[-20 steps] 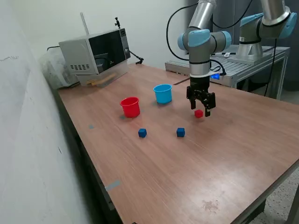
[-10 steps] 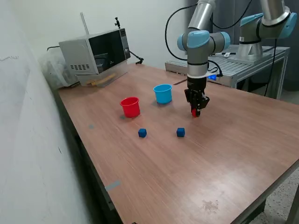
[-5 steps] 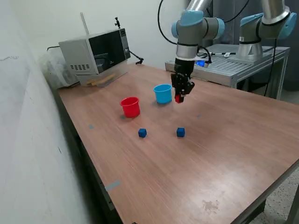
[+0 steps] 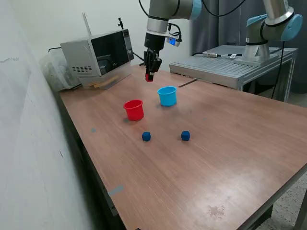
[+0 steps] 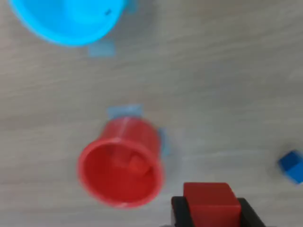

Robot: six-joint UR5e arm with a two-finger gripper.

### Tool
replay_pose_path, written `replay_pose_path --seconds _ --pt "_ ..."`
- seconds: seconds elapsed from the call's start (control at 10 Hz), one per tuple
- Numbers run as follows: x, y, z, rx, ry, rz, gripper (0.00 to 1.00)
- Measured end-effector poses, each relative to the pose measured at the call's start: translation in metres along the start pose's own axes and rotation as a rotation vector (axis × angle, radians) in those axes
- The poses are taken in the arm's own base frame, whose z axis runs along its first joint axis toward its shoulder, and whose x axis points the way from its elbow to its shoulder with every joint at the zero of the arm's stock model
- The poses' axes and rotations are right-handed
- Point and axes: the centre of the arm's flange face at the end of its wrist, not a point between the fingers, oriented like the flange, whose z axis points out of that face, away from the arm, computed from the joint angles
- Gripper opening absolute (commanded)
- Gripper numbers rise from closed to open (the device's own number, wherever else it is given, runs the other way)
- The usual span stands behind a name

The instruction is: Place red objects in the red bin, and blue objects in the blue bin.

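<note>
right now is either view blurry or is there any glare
Wrist view: motion-blurred throughout, the red cup and light blue cup smeared, the held red cube sharper. Exterior view: sharp, with soft window glare on the table near the front.

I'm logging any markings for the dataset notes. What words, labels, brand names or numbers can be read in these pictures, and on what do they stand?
None can be read.
Microwave: no legible brand or panel text at this size.
Red cup, light blue cup, red cube in the tool, dark blue cubes: plain, no markings.
Wrist view: blurred; no text shows.
</note>
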Motion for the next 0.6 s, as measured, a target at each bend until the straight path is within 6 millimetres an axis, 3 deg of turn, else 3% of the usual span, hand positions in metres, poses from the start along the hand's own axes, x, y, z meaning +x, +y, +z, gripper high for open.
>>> replay_pose_path --seconds 0.3,0.6 --pt "-0.036 0.031 0.029 0.018 -0.018 0.012 0.0" --pt "-0.043 0.049 0.074 0.043 -0.022 0.008 0.0"
